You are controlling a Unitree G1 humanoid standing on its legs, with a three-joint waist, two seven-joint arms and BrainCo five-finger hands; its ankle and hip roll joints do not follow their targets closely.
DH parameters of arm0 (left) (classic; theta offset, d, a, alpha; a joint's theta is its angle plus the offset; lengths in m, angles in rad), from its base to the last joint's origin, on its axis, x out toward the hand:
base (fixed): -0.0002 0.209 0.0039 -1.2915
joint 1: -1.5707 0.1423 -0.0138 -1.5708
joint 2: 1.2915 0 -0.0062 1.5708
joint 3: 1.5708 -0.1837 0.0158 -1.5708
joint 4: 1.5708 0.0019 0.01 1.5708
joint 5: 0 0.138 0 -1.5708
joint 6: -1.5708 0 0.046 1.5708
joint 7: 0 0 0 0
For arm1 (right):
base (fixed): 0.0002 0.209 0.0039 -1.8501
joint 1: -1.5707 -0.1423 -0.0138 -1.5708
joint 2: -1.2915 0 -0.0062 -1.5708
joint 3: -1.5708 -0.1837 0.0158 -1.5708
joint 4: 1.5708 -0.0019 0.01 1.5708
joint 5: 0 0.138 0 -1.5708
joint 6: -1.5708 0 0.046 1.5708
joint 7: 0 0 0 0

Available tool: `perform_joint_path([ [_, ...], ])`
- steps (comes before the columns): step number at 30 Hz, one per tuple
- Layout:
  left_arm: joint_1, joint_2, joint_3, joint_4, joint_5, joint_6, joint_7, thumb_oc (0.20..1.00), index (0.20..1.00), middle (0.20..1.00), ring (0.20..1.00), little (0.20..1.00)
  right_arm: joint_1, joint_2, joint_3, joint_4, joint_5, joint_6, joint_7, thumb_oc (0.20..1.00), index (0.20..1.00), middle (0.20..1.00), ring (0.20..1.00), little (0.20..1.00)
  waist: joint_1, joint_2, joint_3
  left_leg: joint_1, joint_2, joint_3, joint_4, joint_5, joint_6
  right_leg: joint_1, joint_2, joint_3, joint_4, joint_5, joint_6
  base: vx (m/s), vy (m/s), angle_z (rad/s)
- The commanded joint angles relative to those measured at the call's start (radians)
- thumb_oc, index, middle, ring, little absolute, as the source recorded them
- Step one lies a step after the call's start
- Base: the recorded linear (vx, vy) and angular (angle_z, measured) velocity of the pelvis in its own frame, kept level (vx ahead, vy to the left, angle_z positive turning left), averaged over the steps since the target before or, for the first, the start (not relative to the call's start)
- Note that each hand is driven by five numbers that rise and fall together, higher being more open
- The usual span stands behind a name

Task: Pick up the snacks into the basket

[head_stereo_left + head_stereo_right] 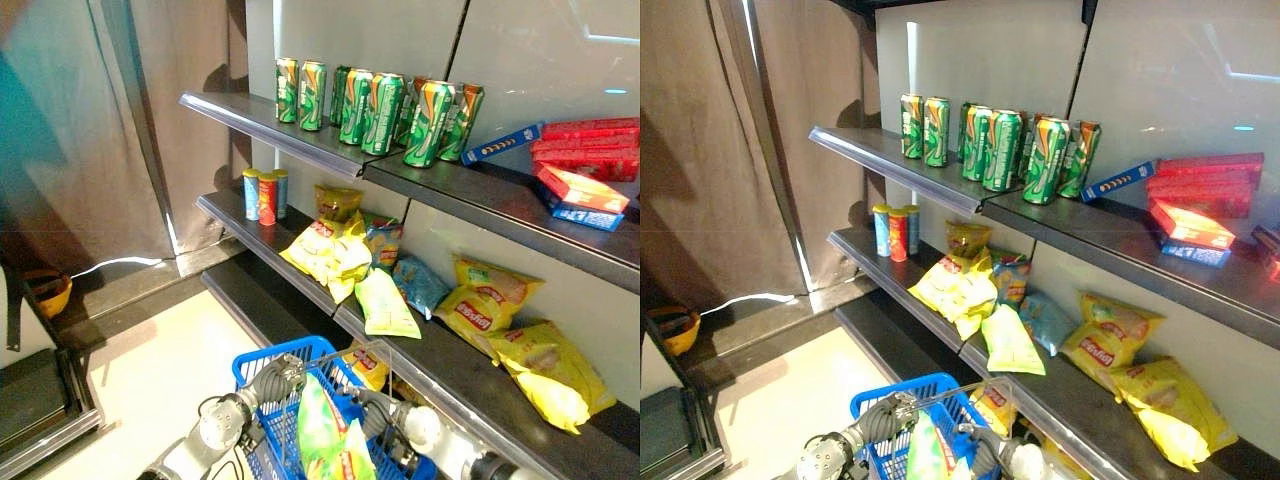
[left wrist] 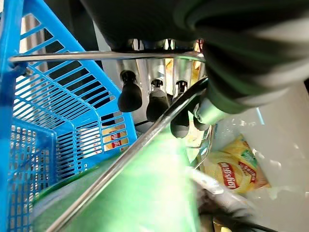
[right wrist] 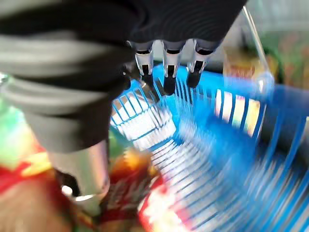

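A blue plastic basket (image 1: 262,367) hangs low in front of a set of dark shelves (image 1: 500,195), and a green snack bag (image 1: 322,432) stands up inside it, between the two arms. From the head views the left hand (image 1: 283,377) sits at the basket's near rim by the wire handle (image 1: 350,352). The left wrist view shows what those views can't — its dark-tipped fingers (image 2: 130,94) curled over the wire handle, gripping it, with the green bag right beneath. The right hand (image 3: 166,67) is over the basket's inside: in its own wrist view the fingers point down, straight and relaxed, above the blue mesh, and they hold nothing. That view also shows red and yellow packaging low in the basket, too blurred to name.

The head views give the rest of the room. On the top shelf stands a row of green cans (image 1: 372,105) and, farther right, a stack of red boxes (image 1: 588,145). The middle shelf carries three small tube cans (image 1: 264,193) and a scatter of yellow chip bags (image 1: 488,300), plus a pale green bag (image 1: 383,305) lying near the shelf's front edge — all apart from the basket
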Motion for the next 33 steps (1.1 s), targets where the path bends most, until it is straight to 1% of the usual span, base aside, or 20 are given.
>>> perform_joint_path([
  [1,-0.129,-0.037,0.058,-0.113,-0.046,-0.120,0.001,0.200,0.200,0.200,0.200,0.200,-0.106,0.019,0.017,0.060,-0.232,-0.039,-0.029,1.000,1.000,1.000,1.000,1.000,0.001,-0.027,0.007,-0.019,-0.029,0.004,0.126,-0.138,0.054,-0.005,-0.085,0.046,0.159,-0.117,0.135,-0.01,0.011,-0.08],
  [8,-0.105,-0.048,0.055,-0.074,-0.021,-0.111,-0.013,0.200,0.200,0.200,0.200,0.200,-0.080,0.050,0.097,0.110,-0.371,-0.067,0.013,1.000,1.000,1.000,1.000,1.000,-0.003,-0.023,0.008,-0.009,-0.028,0.011,0.115,-0.137,0.055,-0.005,-0.084,0.048,0.155,-0.117,0.133,0.00,0.003,-0.04],
  [12,-0.102,-0.042,0.067,-0.078,-0.016,-0.113,-0.007,0.200,0.200,0.200,0.200,0.200,-0.051,0.038,0.062,0.085,-0.307,-0.059,0.007,1.000,1.000,1.000,1.000,1.000,-0.007,-0.022,0.013,-0.011,-0.028,0.013,0.124,-0.138,0.053,-0.004,-0.085,0.049,0.157,-0.117,0.133,0.00,0.000,0.00],
  [13,-0.097,-0.039,0.075,-0.080,-0.015,-0.115,-0.003,0.200,0.200,0.200,0.200,0.200,-0.029,0.024,0.025,0.069,-0.252,-0.052,-0.004,1.000,1.000,1.000,1.000,1.000,-0.012,-0.023,0.015,-0.013,-0.028,0.015,0.130,-0.140,0.053,-0.004,-0.086,0.050,0.159,-0.118,0.134,0.00,0.000,0.00],
  [14,-0.083,-0.036,0.091,-0.084,-0.011,-0.118,0.008,0.200,0.200,0.200,0.200,0.200,0.045,0.005,-0.093,0.046,-0.044,-0.031,-0.036,1.000,1.000,1.000,1.000,1.000,-0.019,-0.022,0.020,-0.015,-0.027,0.021,0.152,-0.147,0.053,0.003,-0.086,0.049,0.160,-0.119,0.135,0.00,0.000,0.00],
  [15,-0.084,-0.036,0.090,-0.083,-0.011,-0.118,0.008,0.200,0.200,0.200,0.200,0.200,0.046,0.004,-0.094,0.045,-0.043,-0.030,-0.034,1.000,1.000,1.000,1.000,1.000,-0.017,-0.024,0.018,-0.018,-0.029,0.022,0.152,-0.144,0.053,-0.001,-0.087,0.051,0.158,-0.116,0.135,0.00,0.000,0.00],
  [17,-0.066,-0.033,0.115,-0.082,-0.005,-0.114,0.024,0.200,0.200,0.200,0.200,0.200,0.159,0.003,-0.259,-0.016,0.236,-0.020,-0.061,1.000,1.000,1.000,1.000,1.000,-0.031,-0.026,0.018,-0.020,-0.030,0.035,0.178,-0.154,0.055,0.004,-0.087,0.059,0.156,-0.114,0.138,0.01,0.019,-0.02],
  [18,-0.057,-0.036,0.124,-0.074,-0.005,-0.115,0.030,0.200,0.200,0.200,0.200,0.200,0.203,0.005,-0.310,-0.031,0.317,-0.030,-0.074,1.000,1.000,1.000,1.000,1.000,-0.034,-0.024,0.014,-0.018,-0.030,0.042,0.188,-0.166,0.058,0.007,-0.085,0.063,0.156,-0.118,0.140,0.02,0.046,-0.06],
  [20,-0.038,-0.040,0.154,-0.051,-0.002,-0.117,0.045,0.200,0.200,0.200,0.200,0.200,0.312,0.020,-0.436,-0.080,0.565,-0.057,-0.063,1.000,1.000,1.000,1.000,1.000,-0.050,-0.030,0.014,-0.029,-0.039,0.064,0.231,-0.183,0.061,0.001,-0.087,0.086,0.160,-0.113,0.146,-0.02,0.069,-0.21],
  [21,-0.026,-0.041,0.170,-0.046,-0.003,-0.120,0.050,0.200,0.200,0.200,0.200,0.200,0.369,0.028,-0.497,-0.087,0.668,-0.064,-0.050,1.000,1.000,1.000,1.000,1.000,-0.054,-0.030,0.017,-0.037,-0.042,0.084,0.262,-0.199,0.065,-0.005,-0.085,0.106,0.167,-0.108,0.153,-0.09,0.145,-0.55],
  [22,0.009,-0.044,0.213,-0.038,0.003,-0.122,0.065,0.200,0.200,0.200,0.200,0.200,0.451,0.025,-0.580,-0.167,0.767,-0.085,-0.035,1.000,1.000,1.000,1.000,1.000,-0.072,-0.026,0.028,-0.047,-0.052,0.109,0.299,-0.221,0.075,-0.023,-0.082,0.149,0.182,-0.092,0.167,-0.08,0.120,-0.70],
  [23,0.009,-0.044,0.213,-0.038,0.003,-0.122,0.065,0.200,0.200,0.200,0.200,0.200,0.452,0.026,-0.581,-0.168,0.768,-0.084,-0.035,1.000,1.000,1.000,1.000,1.000,-0.070,-0.028,0.024,-0.051,-0.054,0.112,0.297,-0.217,0.075,-0.028,-0.084,0.153,0.181,-0.089,0.167,-0.13,0.133,-0.60],
  [24,0.024,-0.052,0.233,-0.031,0.007,-0.128,0.077,0.200,0.200,0.200,0.200,0.200,0.491,0.031,-0.621,-0.172,0.809,-0.102,-0.039,1.000,1.000,1.000,1.000,1.000,-0.083,-0.028,0.039,-0.058,-0.060,0.127,0.312,-0.224,0.080,-0.047,-0.083,0.178,0.191,-0.059,0.184,-0.28,0.147,-0.66],
  [25,0.034,-0.068,0.258,-0.012,0.006,-0.134,0.091,0.200,0.200,0.200,0.200,0.200,0.517,0.041,-0.696,-0.149,0.842,-0.102,-0.065,1.000,1.000,1.000,1.000,1.000,-0.110,-0.024,0.062,-0.078,-0.075,0.161,0.300,-0.213,0.084,-0.097,-0.095,0.215,0.172,0.057,0.224,-0.28,0.145,-0.60],
  [26,0.034,-0.067,0.258,-0.012,0.006,-0.134,0.091,0.200,0.200,0.200,0.200,0.200,0.517,0.042,-0.696,-0.150,0.842,-0.101,-0.065,1.000,1.000,1.000,1.000,1.000,-0.108,-0.026,0.059,-0.081,-0.077,0.164,0.297,-0.208,0.083,-0.102,-0.097,0.219,0.170,0.061,0.224,-0.39,0.158,-0.97],
  [27,0.058,-0.061,0.300,-0.034,0.010,-0.137,0.101,0.200,0.200,0.200,0.200,0.200,0.514,0.044,-0.728,-0.151,0.829,-0.102,-0.081,1.000,1.000,1.000,1.000,1.000,-0.119,-0.011,0.076,-0.091,-0.067,0.205,0.274,-0.195,0.077,-0.145,-0.118,0.197,0.123,0.123,0.224,-0.20,0.057,-0.96],
  [28,0.059,-0.060,0.301,-0.034,0.010,-0.137,0.101,0.200,0.200,0.200,0.200,0.200,0.513,0.045,-0.727,-0.151,0.829,-0.101,-0.081,1.000,1.000,1.000,1.000,1.000,-0.118,-0.014,0.073,-0.094,-0.069,0.207,0.271,-0.190,0.077,-0.150,-0.121,0.201,0.121,0.127,0.224,-0.34,0.182,-1.42],
  [29,0.090,-0.051,0.344,-0.062,0.013,-0.137,0.110,0.200,0.200,0.200,0.200,0.200,0.534,0.059,-0.774,-0.140,0.833,-0.106,-0.098,1.000,1.000,1.000,1.000,1.000,-0.123,0.006,0.085,-0.105,-0.062,0.230,0.248,-0.161,0.082,-0.172,-0.137,0.119,0.121,0.093,0.223,-0.17,0.116,-1.12],
  [30,0.091,-0.050,0.345,-0.062,0.013,-0.136,0.110,0.200,0.200,0.200,0.200,0.200,0.534,0.060,-0.773,-0.140,0.833,-0.106,-0.098,1.000,1.000,1.000,1.000,1.000,-0.124,0.003,0.083,-0.108,-0.065,0.231,0.246,-0.156,0.082,-0.176,-0.139,0.121,0.121,0.095,0.224,-0.26,0.176,-0.98],
  [33,0.144,-0.044,0.391,-0.081,0.004,-0.138,0.101,0.200,0.200,0.200,0.200,0.200,0.581,0.074,-0.825,-0.095,0.816,-0.106,-0.118,1.000,1.000,1.000,1.000,1.000,-0.110,0.039,0.082,-0.126,-0.046,0.279,0.191,-0.100,0.084,-0.132,-0.149,-0.033,0.236,-0.045,0.164,-0.25,0.109,-0.71],
])
